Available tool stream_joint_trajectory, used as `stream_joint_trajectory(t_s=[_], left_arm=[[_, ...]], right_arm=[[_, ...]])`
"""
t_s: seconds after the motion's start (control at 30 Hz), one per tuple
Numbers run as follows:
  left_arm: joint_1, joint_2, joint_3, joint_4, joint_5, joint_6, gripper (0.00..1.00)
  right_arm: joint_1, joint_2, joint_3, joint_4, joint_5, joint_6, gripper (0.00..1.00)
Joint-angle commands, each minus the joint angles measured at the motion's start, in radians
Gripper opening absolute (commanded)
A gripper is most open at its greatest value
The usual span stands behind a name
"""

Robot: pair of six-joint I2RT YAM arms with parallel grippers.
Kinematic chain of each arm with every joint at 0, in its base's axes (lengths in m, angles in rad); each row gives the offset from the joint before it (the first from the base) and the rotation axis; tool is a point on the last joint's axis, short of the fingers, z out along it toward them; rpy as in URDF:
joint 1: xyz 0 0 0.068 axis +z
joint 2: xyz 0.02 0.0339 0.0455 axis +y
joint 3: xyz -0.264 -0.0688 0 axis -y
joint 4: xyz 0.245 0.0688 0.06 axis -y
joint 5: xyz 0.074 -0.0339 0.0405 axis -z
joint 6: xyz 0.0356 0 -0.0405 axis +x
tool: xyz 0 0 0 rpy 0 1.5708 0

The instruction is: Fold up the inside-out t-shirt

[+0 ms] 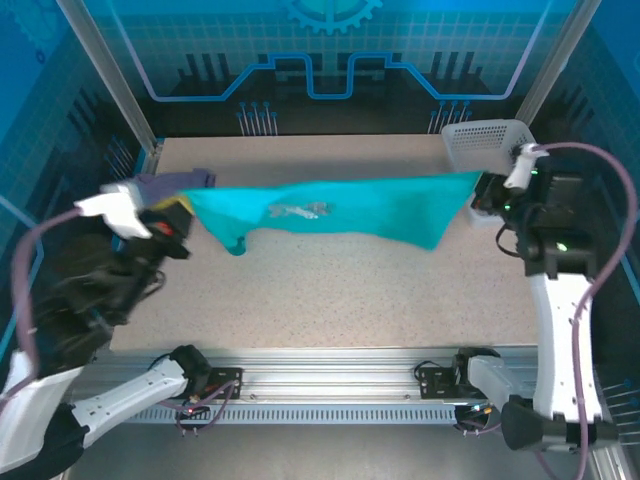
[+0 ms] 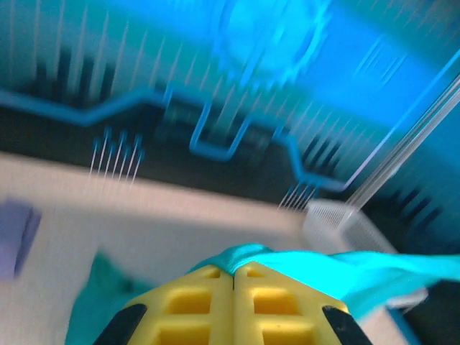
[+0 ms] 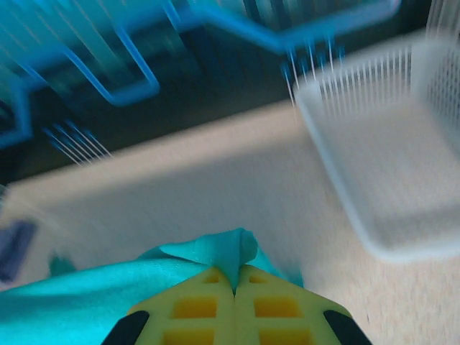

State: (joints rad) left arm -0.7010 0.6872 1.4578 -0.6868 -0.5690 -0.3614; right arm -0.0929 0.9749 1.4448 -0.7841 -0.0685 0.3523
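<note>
Top external view: the t-shirt (image 1: 340, 212) hangs stretched above the table (image 1: 330, 300), strung between both arms. The left gripper (image 2: 233, 273) and the right gripper (image 3: 235, 277) each have their yellow fingers pinched tight on a bunched edge of it.

No text, brand or number can be read anywhere. The inside-out t-shirt (image 1: 380, 205) carries a small pale mark (image 1: 297, 210) near its middle, too small and blurred to read as letters. Beyond the desk's far edge, the back wall (image 1: 200, 40) shows a gear emblem (image 1: 333, 12) and blue circuit lines (image 1: 330, 85), without lettering.
</note>
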Motion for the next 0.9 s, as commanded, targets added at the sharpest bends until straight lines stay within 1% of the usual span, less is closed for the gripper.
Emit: stream_joint_trajectory(t_s=[0.0, 0.07, 0.13, 0.2, 0.23, 0.27, 0.3, 0.33, 0.37, 0.43, 0.47, 0.57, 0.67, 0.7, 0.73, 0.8, 0.83, 0.87], left_arm=[[0.006, 0.065, 0.204, 0.049, -0.073, 0.210, 0.00], [0.007, 0.142, 0.321, 0.035, -0.105, 0.281, 0.00], [0.007, 0.221, 0.397, 0.059, -0.186, 0.367, 0.00], [0.007, 0.304, 0.447, 0.124, -0.285, 0.485, 0.00], [0.013, 0.344, 0.470, 0.152, -0.310, 0.537, 0.00], [0.040, 0.383, 0.504, 0.160, -0.305, 0.557, 0.00], [0.089, 0.416, 0.536, 0.136, -0.272, 0.538, 0.00], [0.176, 0.461, 0.580, 0.087, -0.208, 0.490, 0.00], [0.294, 0.509, 0.619, 0.020, -0.111, 0.413, 0.00], [0.501, 0.620, 0.653, -0.076, 0.112, 0.272, 0.00], [0.557, 0.680, 0.642, -0.080, 0.185, 0.239, 0.00], [0.618, 0.841, 0.573, -0.007, 0.287, 0.209, 0.00], [0.639, 1.019, 0.545, 0.094, 0.324, 0.190, 0.00], [0.643, 1.090, 0.555, 0.116, 0.328, 0.187, 0.02], [0.646, 1.172, 0.587, 0.126, 0.330, 0.183, 0.06], [0.649, 1.355, 0.682, 0.124, 0.335, 0.174, 0.09], [0.650, 1.454, 0.758, 0.108, 0.343, 0.165, 0.14], [0.650, 1.559, 0.861, 0.064, 0.356, 0.152, 0.19]], right_arm=[[-0.012, -0.057, 0.179, -0.144, 0.012, 0.008, 0.01], [-0.012, -0.067, 0.278, -0.166, 0.016, 0.008, 0.01], [-0.012, -0.065, 0.351, -0.179, 0.015, 0.009, 0.02], [-0.011, -0.053, 0.392, -0.170, 0.008, 0.013, 0.02], [-0.012, -0.042, 0.398, -0.157, 0.003, 0.014, 0.02], [-0.011, -0.027, 0.399, -0.143, -0.003, 0.016, 0.02], [-0.009, -0.011, 0.394, -0.129, -0.005, 0.017, 0.02], [-0.010, 0.012, 0.385, -0.109, -0.005, 0.015, 0.02], [-0.009, 0.039, 0.367, -0.087, -0.004, 0.015, 0.02], [-0.008, 0.100, 0.328, -0.032, -0.002, 0.015, 0.02], [-0.006, 0.137, 0.301, 0.005, -0.001, 0.015, 0.02], [0.008, 0.277, 0.237, 0.117, 0.027, 0.008, 0.02], [0.035, 0.479, 0.228, 0.208, 0.079, -0.013, 0.04], [0.042, 0.548, 0.233, 0.240, 0.099, -0.019, 0.04], [0.052, 0.644, 0.250, 0.274, 0.117, -0.025, 0.05], [0.067, 0.843, 0.330, 0.304, 0.166, -0.031, 0.09], [0.073, 0.969, 0.405, 0.291, 0.176, -0.029, 0.11], [0.076, 1.094, 0.507, 0.252, 0.190, -0.026, 0.15]])
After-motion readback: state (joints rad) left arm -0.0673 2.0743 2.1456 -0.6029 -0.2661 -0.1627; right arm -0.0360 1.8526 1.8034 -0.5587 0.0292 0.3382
